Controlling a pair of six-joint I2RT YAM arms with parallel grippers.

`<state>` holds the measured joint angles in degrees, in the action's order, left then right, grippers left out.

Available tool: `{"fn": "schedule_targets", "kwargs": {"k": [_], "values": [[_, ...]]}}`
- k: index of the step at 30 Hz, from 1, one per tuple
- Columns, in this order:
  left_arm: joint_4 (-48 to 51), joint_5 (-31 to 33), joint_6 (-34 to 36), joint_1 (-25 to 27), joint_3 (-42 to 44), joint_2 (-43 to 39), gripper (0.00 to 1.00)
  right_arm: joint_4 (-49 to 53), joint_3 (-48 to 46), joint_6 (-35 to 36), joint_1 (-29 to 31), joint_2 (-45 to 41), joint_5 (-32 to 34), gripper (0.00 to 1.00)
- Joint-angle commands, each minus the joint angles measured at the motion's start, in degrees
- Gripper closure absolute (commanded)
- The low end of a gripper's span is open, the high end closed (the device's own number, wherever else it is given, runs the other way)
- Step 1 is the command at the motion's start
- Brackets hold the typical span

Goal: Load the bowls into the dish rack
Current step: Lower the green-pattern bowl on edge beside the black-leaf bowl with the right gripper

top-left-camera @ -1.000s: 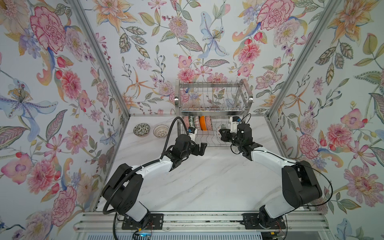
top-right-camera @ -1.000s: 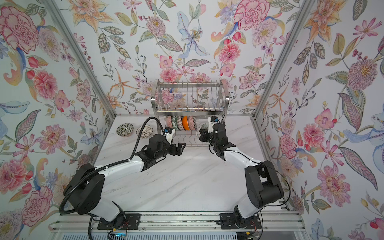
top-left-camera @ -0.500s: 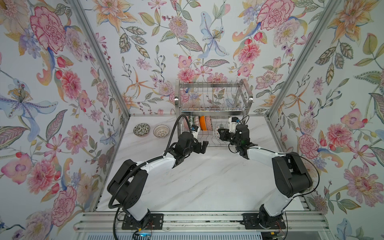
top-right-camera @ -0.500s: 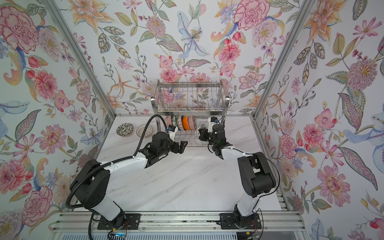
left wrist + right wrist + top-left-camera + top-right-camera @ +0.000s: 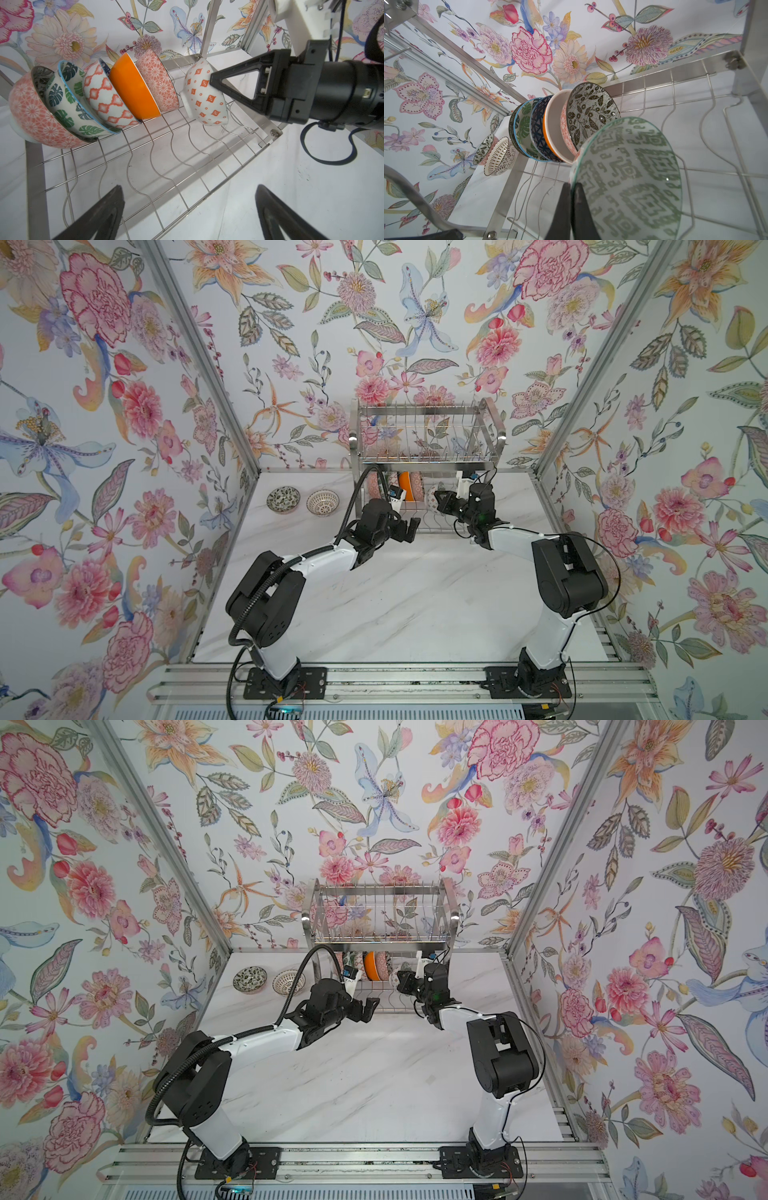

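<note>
Where the white marble-look tabletop [image 5: 395, 605] meets the flowered back wall, a two-tier stainless-steel wire dish rack [image 5: 419, 408] stands at 12 o'clock in both top views. The right gripper [image 5: 441, 502] reaches into the rack's lower tier from 4 o'clock. Its fingers [image 5: 560, 212] are pinched tight on the rim of a round ceramic bowl [image 5: 203, 99], white with orange diamonds outside and a pale green key pattern inside. That bowl hangs tilted over the wavy dividers, at 3 o'clock of the racked row; whether it touches the wire cannot be told. The left gripper [image 5: 411, 529] hovers at the rack's front edge, at 6 o'clock, fingers spread wide and empty. Five patterned bowls [image 5: 133, 87] stand on edge in the lower tier's left half, nested close. Two more sit upright on the tabletop at 10 o'clock: a black-and-white floral bowl [image 5: 283, 498] and, just beside it at its 3 o'clock, a brown lattice bowl [image 5: 322, 502].
</note>
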<state>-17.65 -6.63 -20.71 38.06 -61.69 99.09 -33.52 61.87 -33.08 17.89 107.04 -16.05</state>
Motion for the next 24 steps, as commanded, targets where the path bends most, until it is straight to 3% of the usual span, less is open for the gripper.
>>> {"fn": "schedule_targets", "kwargs": {"k": [1,24], "values": [[-1.17,0.58,2.39,0.33,-2.95,1.5,0.01,-5.95,2.96,-1.41,-0.49,1.25,-0.25,1.0],[-0.18,-0.49,4.54,-1.17,-4.24,2.64,0.01,-16.02,8.12,-8.81,-1.75,10.53,-2.27,1.0]]}}
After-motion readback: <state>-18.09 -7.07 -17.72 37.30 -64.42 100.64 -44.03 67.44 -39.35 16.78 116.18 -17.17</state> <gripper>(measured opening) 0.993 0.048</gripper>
